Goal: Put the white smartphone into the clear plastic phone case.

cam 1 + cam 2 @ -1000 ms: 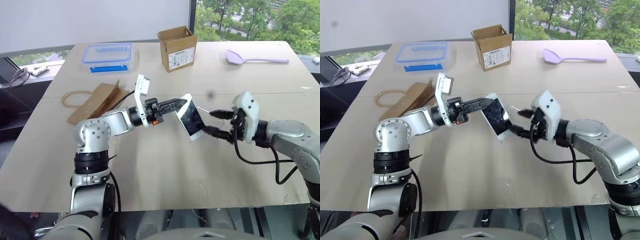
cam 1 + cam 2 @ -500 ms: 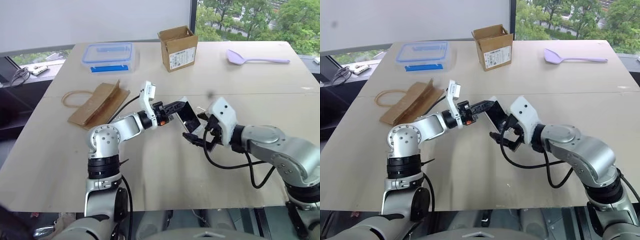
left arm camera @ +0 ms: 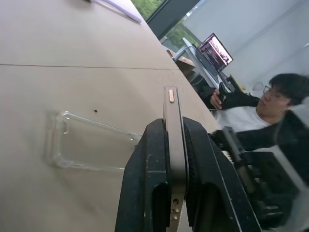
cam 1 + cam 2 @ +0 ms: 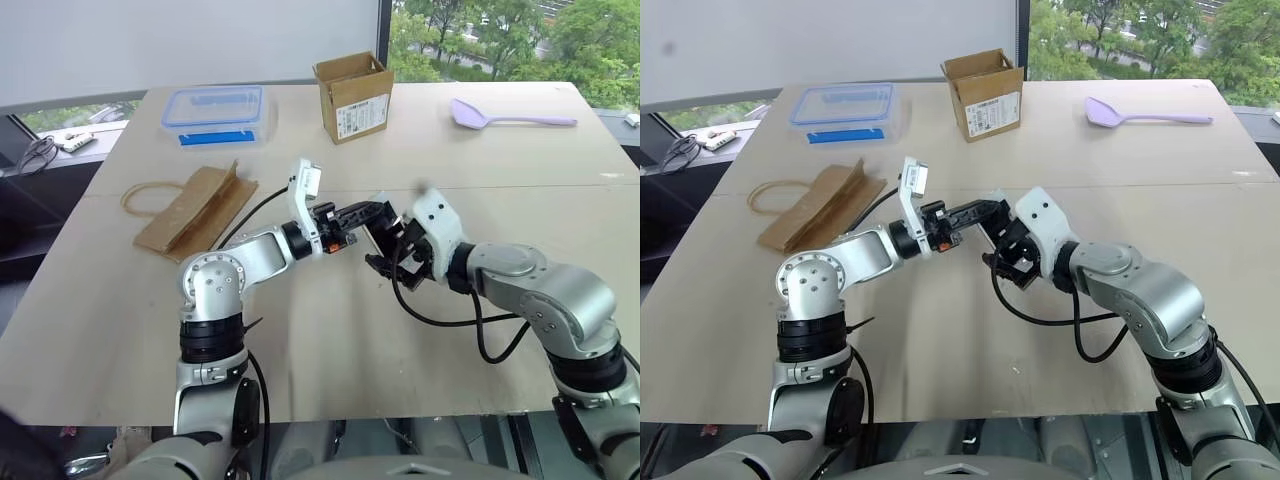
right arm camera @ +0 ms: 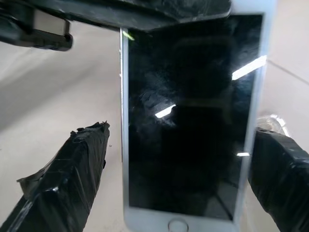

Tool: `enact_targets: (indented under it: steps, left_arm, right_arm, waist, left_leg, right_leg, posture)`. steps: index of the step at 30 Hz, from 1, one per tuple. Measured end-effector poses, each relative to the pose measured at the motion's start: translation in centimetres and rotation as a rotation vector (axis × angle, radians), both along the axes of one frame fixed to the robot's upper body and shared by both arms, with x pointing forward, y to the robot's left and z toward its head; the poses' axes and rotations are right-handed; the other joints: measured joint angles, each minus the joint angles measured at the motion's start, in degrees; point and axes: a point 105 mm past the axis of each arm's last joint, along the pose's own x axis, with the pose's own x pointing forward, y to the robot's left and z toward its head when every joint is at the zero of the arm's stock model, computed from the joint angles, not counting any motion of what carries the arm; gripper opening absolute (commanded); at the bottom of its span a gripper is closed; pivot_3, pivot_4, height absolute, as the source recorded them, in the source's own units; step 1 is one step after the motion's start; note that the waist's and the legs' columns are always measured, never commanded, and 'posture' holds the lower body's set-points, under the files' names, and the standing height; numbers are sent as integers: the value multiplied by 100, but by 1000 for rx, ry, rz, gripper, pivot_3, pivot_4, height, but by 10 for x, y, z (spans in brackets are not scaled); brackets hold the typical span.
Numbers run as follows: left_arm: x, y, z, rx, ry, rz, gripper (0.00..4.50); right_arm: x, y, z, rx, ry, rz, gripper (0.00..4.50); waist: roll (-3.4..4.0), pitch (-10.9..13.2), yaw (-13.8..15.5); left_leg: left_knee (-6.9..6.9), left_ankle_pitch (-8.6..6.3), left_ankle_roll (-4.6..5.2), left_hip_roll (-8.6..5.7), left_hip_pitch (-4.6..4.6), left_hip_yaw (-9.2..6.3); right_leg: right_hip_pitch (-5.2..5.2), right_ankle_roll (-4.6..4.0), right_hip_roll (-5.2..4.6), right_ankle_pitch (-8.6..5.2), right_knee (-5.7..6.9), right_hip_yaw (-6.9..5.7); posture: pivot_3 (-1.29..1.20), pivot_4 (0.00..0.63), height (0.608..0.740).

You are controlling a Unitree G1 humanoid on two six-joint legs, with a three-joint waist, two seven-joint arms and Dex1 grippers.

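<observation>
Above the pale wooden table (image 4: 300,330), the left gripper (image 3: 176,159) pinches the slim white smartphone with black glass screen (image 5: 188,125) by its edge, the right gripper (image 5: 178,193) has fingers (image 5: 67,174) spread either side of it, and the clear plastic phone case (image 3: 91,142) lies flat on the tabletop nearby.

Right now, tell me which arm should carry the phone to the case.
Right. The left gripper is clamped on the white smartphone, with the clear plastic phone case lying on the table beyond it. The right gripper straddles the phone, closing to take it over.
</observation>
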Motion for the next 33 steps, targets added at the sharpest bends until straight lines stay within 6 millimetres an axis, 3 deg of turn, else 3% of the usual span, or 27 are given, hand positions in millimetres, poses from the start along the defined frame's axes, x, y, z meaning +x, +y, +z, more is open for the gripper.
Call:
enact_targets:
  steps: [6, 9, 10, 11, 14, 16, 19, 23, 26, 30, 33]
  left_arm:
    - [-1, 0, -1, -2, 3, -5, 0]
    - [-4, 4, 2, 29, -39, -46, 1571]
    - [-4, 5, 2, 32, -47, -52, 1665]
    - [-5, 4, 3, 53, -73, -75, 2052]
    - [0, 13, 8, 270, -264, -154, 3350]
    - [1, 13, 5, 417, -430, -269, 3413]
    - [-4, -12, -19, 499, -543, -525, 3413]
    - [10, -40, -49, 603, -623, -709, 3413]
    - [26, -56, -61, 689, -672, -770, 3413]
    - [40, -64, -70, 775, -690, -782, 3413]
    - [46, -62, -78, 847, -708, -793, 2147]
  right_arm:
    - [0, -1, 0, 2, 3, 2, 3000]
    - [-3, -8, -4, -19, 12, -3, 3000]
    - [-2, -10, -5, -24, 15, -8, 3000]
    - [-4, -16, -6, -36, 14, -16, 3000]
    - [-15, -52, -13, -133, 38, -58, 3000]
    - [-22, -80, -14, -188, 66, -109, 3000]
    - [-33, -105, -4, -226, 56, -149, 3000]
    - [-48, -121, -4, -259, 71, -186, 3000]
    - [-57, -131, -10, -266, 97, -236, 3000]
    - [-64, -128, -10, -246, 84, -254, 3000]
    - [-71, -130, -12, -235, 85, -288, 3000]
  waist:
    - [0, 0, -3]
    - [1, 0, -2]
    - [1, 0, -2]
    - [1, 0, 0]
    - [0, 1, 63]
    - [2, 0, 88]
    - [3, 0, 150]
    - [-8, 6, 178]
    - [-10, 7, 152]
    - [-14, 10, 115]
    - [-16, 11, 143]
  left_leg:
    - [0, 0, 0, 0, 0, 0]
    - [-1, 0, 0, 0, 0, 1]
    - [-1, 0, 0, 0, 0, 1]
    - [-1, 0, 0, 0, -1, 2]
    - [-5, -1, 1, -3, -7, 4]
    - [-13, -11, 19, -1, -1, 18]
    - [-13, -18, 33, 3, -5, 21]
    - [-10, -25, 44, 6, -13, 7]
    - [-6, -30, 53, 4, -19, 12]
    - [-7, -35, 61, 4, -20, 16]
    - [-5, -36, 63, 4, -20, 12]
  right_leg:
    - [0, 0, 0, 0, 0, 0]
    - [0, 0, 1, 0, -1, -1]
    - [0, 0, 1, 0, -1, -1]
    - [-1, -1, 1, 0, -1, -1]
    - [0, -3, 0, -2, -9, -13]
    - [6, -4, -4, -2, -24, -3]
    - [15, -2, -5, -1, -54, -4]
    - [26, 2, -6, 0, -78, -26]
    - [26, 4, -12, 1, -86, -24]
    - [23, 17, -9, 7, -87, -18]
    - [26, 20, -7, 8, -86, -25]
  posture:
    - [0, 150, 740]
    - [0, 150, 740]
    - [0, 150, 740]
    - [0, 150, 740]
    - [0, 150, 740]
    - [0, 150, 740]
    - [0, 150, 740]
    - [0, 150, 740]
    - [0, 150, 740]
    - [0, 150, 740]
    - [0, 150, 740]
